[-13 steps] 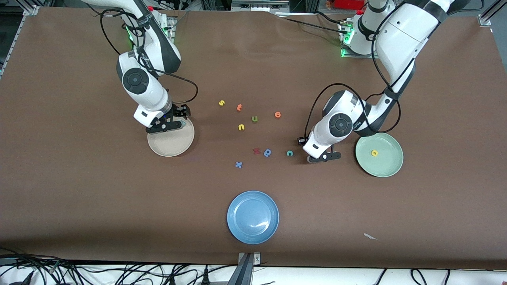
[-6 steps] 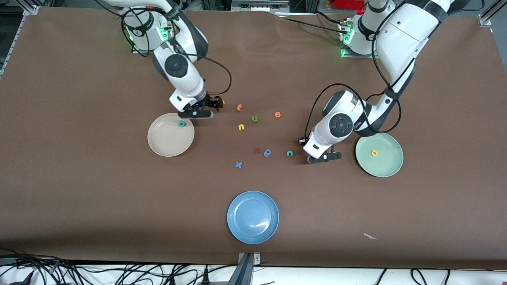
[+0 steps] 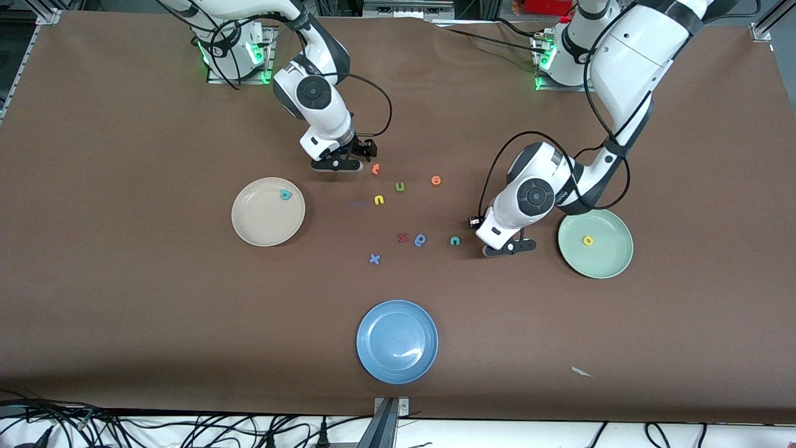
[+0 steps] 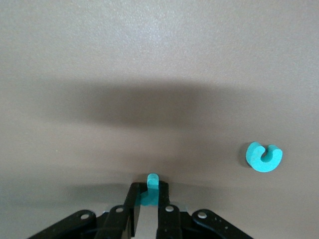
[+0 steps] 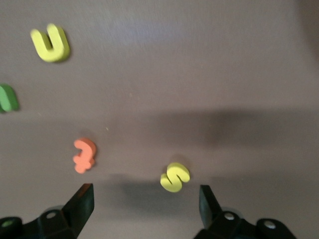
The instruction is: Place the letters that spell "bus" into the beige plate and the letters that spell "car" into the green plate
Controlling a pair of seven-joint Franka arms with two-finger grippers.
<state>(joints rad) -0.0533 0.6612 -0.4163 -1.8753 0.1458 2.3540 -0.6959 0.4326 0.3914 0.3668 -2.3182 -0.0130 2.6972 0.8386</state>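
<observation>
The beige plate (image 3: 255,224) holds the teal "b" (image 3: 285,195). My right gripper (image 3: 339,165) (image 5: 147,194) hangs open just above the yellow "s" (image 5: 174,177), which lies between its fingers and is hidden in the front view. The yellow "u" (image 3: 379,200) (image 5: 50,43) lies on the mat. My left gripper (image 3: 510,247) (image 4: 149,191) is low at the mat, shut on a small teal letter (image 4: 152,181) of which only a stem shows. The teal "c" (image 3: 455,241) (image 4: 264,157) lies beside it. The green plate (image 3: 606,264) holds the yellow "a" (image 3: 587,240).
Loose on the mat lie an orange letter (image 3: 375,168) (image 5: 84,155), a green "u" (image 3: 400,186), an orange "e" (image 3: 436,180), a red letter (image 3: 402,237), a blue rounded letter (image 3: 421,239) and a blue "x" (image 3: 374,259). A blue plate (image 3: 397,367) sits nearest the front camera.
My right arm has left the beige plate, with the teal "b" lying in it, and swung over to the yellow "s". The left arm has stayed where it was.
</observation>
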